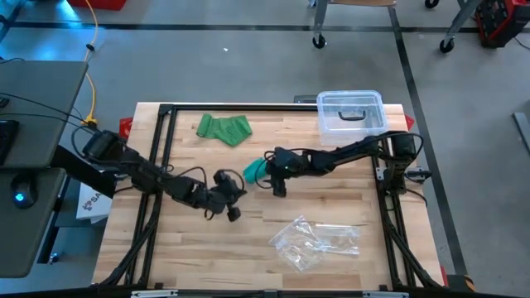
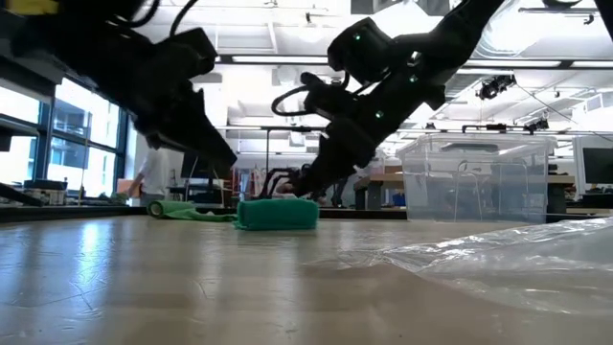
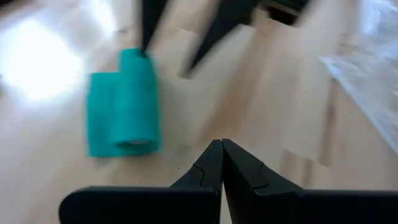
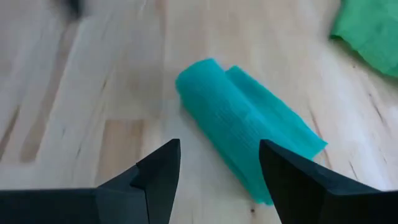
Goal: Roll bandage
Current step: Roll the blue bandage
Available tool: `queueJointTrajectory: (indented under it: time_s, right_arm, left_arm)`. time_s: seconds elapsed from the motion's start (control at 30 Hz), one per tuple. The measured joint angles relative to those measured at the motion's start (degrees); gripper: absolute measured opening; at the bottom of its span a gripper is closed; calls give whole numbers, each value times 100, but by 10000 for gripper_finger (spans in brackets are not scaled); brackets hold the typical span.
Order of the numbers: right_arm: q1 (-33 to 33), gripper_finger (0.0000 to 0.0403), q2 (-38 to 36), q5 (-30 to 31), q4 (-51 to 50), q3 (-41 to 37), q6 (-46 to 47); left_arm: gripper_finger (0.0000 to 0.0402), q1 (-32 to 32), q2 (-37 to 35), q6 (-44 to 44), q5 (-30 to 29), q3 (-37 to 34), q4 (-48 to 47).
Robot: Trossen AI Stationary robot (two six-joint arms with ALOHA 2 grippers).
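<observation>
Crinkled plastic bag (image 2: 536, 259) fills our low view's foreground. Beyond it, the teal bandage (image 1: 255, 170) lies partly rolled on the tabletop (image 1: 331, 207), with our right claw (image 4: 217, 171) released and spread just over it. Our left claw (image 3: 221, 163) is clenched empty nearby. Gripping off-centre could unwind the loose tail.

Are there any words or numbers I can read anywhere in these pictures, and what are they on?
None can be read for sure.
White sheet beside the table's left edge: dark print on it, too small and half hidden by the left arm to read.
Teal bandage, green bandage, clear bin, plastic bag: no writing shows.
</observation>
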Motion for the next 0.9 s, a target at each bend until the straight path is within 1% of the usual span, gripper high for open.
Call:
queueJointTrajectory:
  time_s: [0.07,0.13,0.2,0.23,0.3,0.37,0.53,0.63,0.73,0.8,0.9]
  right_arm:
    - [69,210,0,0,-66,2,-312]
    - [139,210,0,61,-144,0,-651]
    - [239,210,1,285,-163,0,-938]
    - [296,210,1,472,-173,0,-1023]
    - [393,210,0,862,-169,0,-1093]
    - [451,210,0,1049,-171,0,-1098]
    - [471,210,0,1073,-267,0,-869]
    - [471,210,0,1073,-332,0,-733]
    - [535,210,-35,1053,-496,0,-579]
    - [635,210,-121,1046,-658,0,-471]
    - [871,210,-270,1018,-839,0,-472]
  left_arm:
    - [0,254,-82,8,50,0,-51]
    - [0,563,-89,51,319,0,-51]
    - [0,855,-26,247,588,1,-13]
    - [0,983,10,336,622,2,-3]
    - [0,1222,94,438,597,2,-26]
    - [0,1460,188,460,633,2,-19]
    - [9,1972,451,538,1395,0,155]
    - [15,2013,639,861,2036,0,654]
    - [15,1823,853,1429,2698,4,1175]
    - [14,1622,885,1762,2788,12,1194]
    - [9,1266,835,2082,2437,120,1232]
